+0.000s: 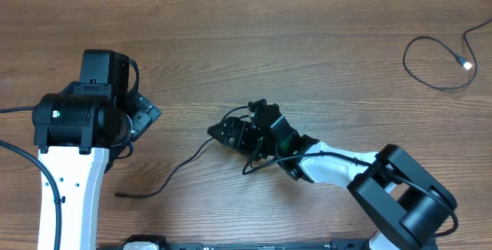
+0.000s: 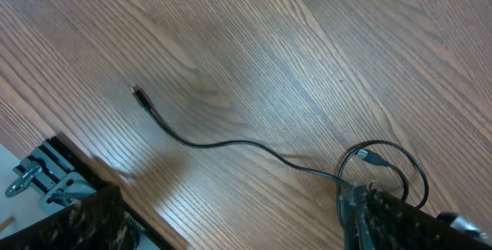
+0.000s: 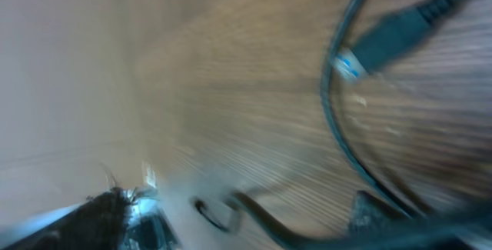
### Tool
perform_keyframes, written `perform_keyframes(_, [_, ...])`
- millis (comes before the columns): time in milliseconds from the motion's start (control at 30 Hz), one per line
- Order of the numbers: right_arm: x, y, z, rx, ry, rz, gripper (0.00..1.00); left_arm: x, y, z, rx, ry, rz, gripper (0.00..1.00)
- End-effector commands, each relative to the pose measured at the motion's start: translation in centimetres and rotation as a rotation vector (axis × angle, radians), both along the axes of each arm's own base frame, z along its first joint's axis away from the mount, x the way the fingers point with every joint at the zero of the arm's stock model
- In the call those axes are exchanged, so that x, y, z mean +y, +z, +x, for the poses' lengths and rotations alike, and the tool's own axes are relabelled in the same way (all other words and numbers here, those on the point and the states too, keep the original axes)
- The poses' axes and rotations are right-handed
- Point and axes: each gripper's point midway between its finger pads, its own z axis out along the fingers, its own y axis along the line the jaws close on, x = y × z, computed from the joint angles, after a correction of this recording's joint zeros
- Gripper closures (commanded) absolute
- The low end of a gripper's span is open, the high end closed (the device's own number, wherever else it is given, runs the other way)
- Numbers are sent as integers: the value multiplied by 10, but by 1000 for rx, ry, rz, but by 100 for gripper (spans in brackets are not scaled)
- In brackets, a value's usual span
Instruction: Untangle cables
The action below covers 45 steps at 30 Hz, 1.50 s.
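One thin black cable (image 1: 178, 165) runs from a plug end near the front edge up to a small loop under my right gripper (image 1: 224, 133). In the left wrist view this cable (image 2: 223, 144) ends in a loop with a plug (image 2: 373, 158). A second black cable (image 1: 430, 82) with a silvery tip lies apart at the far right. My right gripper (image 3: 246, 215) has its jaws apart with a cable strand between them; this view is blurred and shows a plug (image 3: 388, 41). My left gripper (image 1: 148, 115) (image 2: 231, 211) is open and empty, left of the loop.
The wooden table's front edge with metal clamps (image 2: 38, 181) shows at the lower left of the left wrist view. The white right arm (image 1: 338, 165) lies across the table's front right.
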Motion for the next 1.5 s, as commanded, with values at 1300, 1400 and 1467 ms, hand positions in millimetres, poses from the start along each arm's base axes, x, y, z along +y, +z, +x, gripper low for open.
perform_keyframes(1300, [-79, 62, 68, -324, -138, -275, 96, 5, 2, 3, 1, -7, 25, 1])
perform_keyframes(1400, [-126, 119, 83, -426, -175, -340, 96, 5, 2, 3, 2, -7, 25, 0])
perform_keyframes(1467, [-150, 157, 86, -527, -171, -391, 96, 5, 2, 3, 1, -7, 25, 1])
